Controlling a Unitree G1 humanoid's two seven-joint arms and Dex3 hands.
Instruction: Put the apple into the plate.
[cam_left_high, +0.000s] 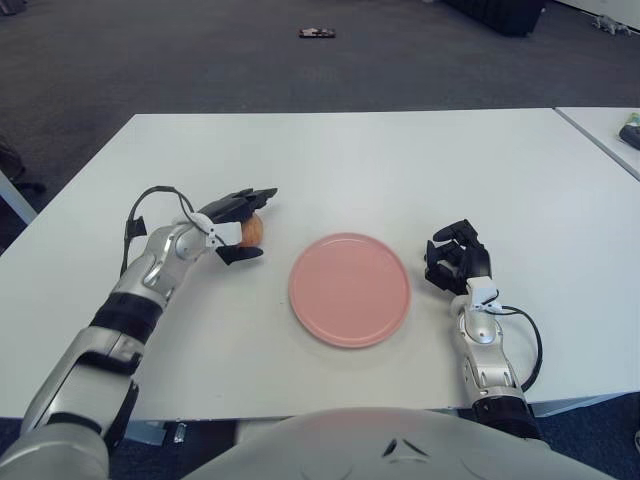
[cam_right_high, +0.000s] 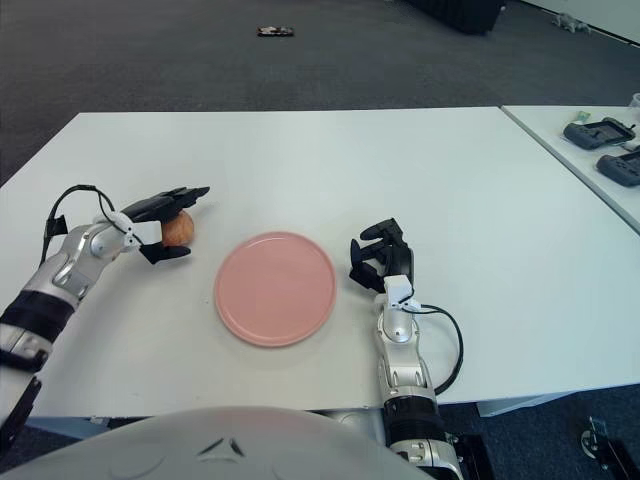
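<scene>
A small reddish-orange apple (cam_left_high: 253, 231) sits on the white table (cam_left_high: 340, 150), left of the pink plate (cam_left_high: 350, 290). My left hand (cam_left_high: 243, 226) is around the apple: the fingers (cam_left_high: 245, 204) stretch nearly straight over its top and the thumb (cam_left_high: 240, 254) lies in front of it, with a gap showing, so the hand is open. I cannot tell whether the apple touches the table. The plate is empty. My right hand (cam_left_high: 457, 258) shows just right of the plate, fingers curled, holding nothing.
A second white table (cam_right_high: 600, 160) at the right carries dark devices (cam_right_high: 600, 132). A small dark object (cam_left_high: 317, 33) lies on the grey carpet far behind. A cable (cam_left_high: 150, 200) loops off my left wrist.
</scene>
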